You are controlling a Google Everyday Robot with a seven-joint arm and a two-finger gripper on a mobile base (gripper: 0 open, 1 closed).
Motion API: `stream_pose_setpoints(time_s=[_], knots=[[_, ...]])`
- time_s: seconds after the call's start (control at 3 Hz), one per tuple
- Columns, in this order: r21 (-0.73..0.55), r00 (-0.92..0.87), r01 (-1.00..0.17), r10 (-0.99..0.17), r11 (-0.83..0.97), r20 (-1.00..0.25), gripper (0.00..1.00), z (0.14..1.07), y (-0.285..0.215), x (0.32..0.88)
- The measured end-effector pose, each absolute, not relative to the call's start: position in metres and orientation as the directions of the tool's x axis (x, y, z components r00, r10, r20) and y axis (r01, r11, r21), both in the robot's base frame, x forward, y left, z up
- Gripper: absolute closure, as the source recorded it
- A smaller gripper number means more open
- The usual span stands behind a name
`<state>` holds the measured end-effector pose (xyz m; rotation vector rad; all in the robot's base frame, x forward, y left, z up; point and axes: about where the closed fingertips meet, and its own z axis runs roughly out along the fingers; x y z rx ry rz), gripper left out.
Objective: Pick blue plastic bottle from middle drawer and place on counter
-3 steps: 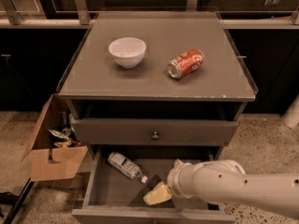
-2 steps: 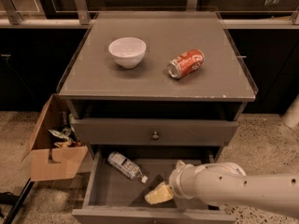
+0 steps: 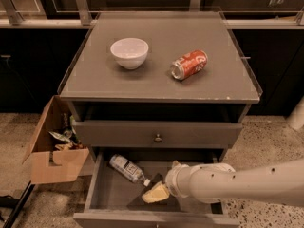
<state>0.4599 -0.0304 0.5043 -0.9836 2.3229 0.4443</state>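
Grey-blue translucent slim plastic bottle [image 3: 126, 168] lies on its side in the open grey wooden drawer [image 3: 107, 194]; the pale gripper [image 3: 155, 194] hangs just beside its white cap [image 3: 147, 182]; open or closed, I cannot tell.

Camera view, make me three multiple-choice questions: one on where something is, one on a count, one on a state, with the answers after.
1. Where is the blue plastic bottle?
A. on the floor
B. in the middle drawer
C. on a shelf

2. How many things are on the counter?
A. none
B. one
C. two

3. How is the red soda can resting?
A. on its side
B. upright
C. standing upside down

Answers:
1 B: it lies on the open drawer's floor, just left of the gripper, which is down in the drawer too.
2 C: only the white bowl and the can are there.
3 A: its top end faces sideways, toward the front left.
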Motion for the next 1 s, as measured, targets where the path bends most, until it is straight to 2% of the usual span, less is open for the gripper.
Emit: stream_pose_setpoints(time_s=[0.67, 1.0], knots=[[0.063, -0.489, -0.819, -0.637, 0.570, -0.596, 0.00, 0.489, 0.007, 0.494], [0.069, -0.507, -0.830, -0.698, 0.553, -0.505, 0.00, 0.480, 0.006, 0.498]])
